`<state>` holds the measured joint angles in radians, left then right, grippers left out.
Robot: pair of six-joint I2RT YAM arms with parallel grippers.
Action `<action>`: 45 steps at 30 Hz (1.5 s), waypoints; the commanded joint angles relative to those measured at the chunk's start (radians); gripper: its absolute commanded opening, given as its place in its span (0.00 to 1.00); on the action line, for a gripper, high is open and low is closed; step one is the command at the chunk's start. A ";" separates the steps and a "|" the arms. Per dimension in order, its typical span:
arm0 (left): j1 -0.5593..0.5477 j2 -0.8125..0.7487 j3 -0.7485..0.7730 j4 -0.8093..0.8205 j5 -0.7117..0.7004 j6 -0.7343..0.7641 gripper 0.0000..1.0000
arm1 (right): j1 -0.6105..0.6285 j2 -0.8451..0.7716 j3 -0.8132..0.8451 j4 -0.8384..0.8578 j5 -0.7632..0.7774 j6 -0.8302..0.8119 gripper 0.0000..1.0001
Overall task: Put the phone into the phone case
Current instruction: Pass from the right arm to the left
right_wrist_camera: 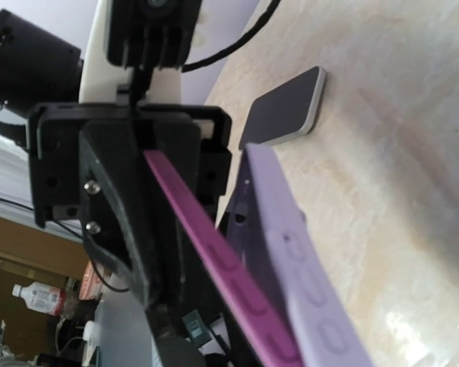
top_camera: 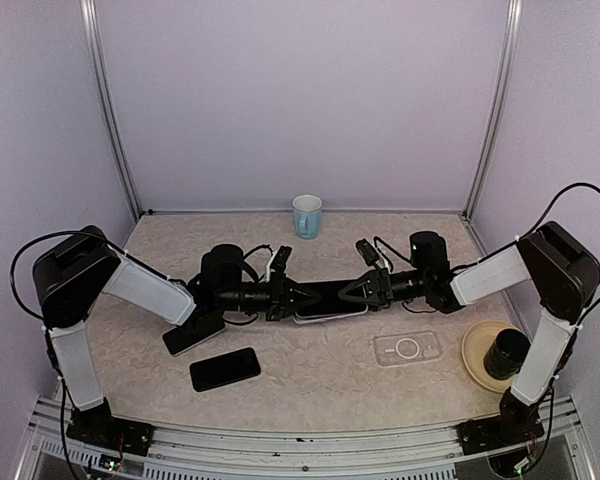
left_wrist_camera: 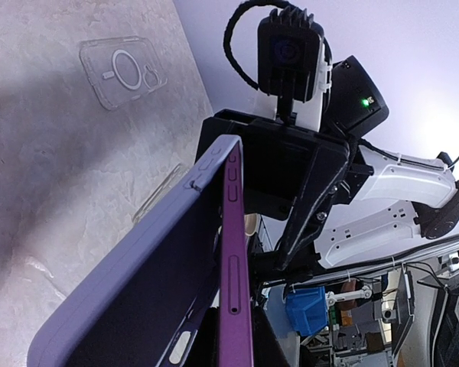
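A purple phone (left_wrist_camera: pixel 235 290) is held edge-on in the air between both arms, half seated in a lavender phone case (left_wrist_camera: pixel 130 306). From above, the phone (top_camera: pixel 325 296) spans the two grippers over mid-table, with the case's pale edge (top_camera: pixel 330 317) under it. My left gripper (top_camera: pixel 288 297) is shut on the phone's near end; its dark fingers (left_wrist_camera: pixel 269 344) press the phone's sides. My right gripper (top_camera: pixel 363 290) faces it at the far end, jaws apart and straddling phone and case. In the right wrist view the phone (right_wrist_camera: pixel 214 252) and the case (right_wrist_camera: pixel 306 260) diverge, the case peeled away.
A black phone (top_camera: pixel 225 368) lies face up near the front left, and another dark device with a white edge (top_camera: pixel 192 338) lies beside it. A clear case (top_camera: pixel 407 348) rests right of centre, a tan plate (top_camera: pixel 477 362) with a black cylinder (top_camera: pixel 506 352) at right, a blue cup (top_camera: pixel 307 215) at the back.
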<state>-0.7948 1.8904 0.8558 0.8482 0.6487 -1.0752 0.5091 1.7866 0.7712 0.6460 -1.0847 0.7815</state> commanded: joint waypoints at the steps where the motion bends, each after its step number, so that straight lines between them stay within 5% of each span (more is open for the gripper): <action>1: -0.007 -0.040 0.040 0.081 0.009 0.021 0.00 | 0.020 0.023 0.004 0.046 -0.046 0.012 0.49; 20: -0.003 -0.050 0.051 0.056 0.008 0.027 0.04 | 0.025 0.020 0.011 0.106 -0.116 0.062 0.26; 45: 0.030 -0.098 0.035 -0.069 -0.029 0.095 0.38 | 0.020 0.007 0.004 0.243 -0.169 0.172 0.00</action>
<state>-0.7887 1.8500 0.8715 0.8371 0.6655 -1.0317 0.5175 1.8084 0.7712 0.8188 -1.2018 0.9482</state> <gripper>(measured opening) 0.352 0.114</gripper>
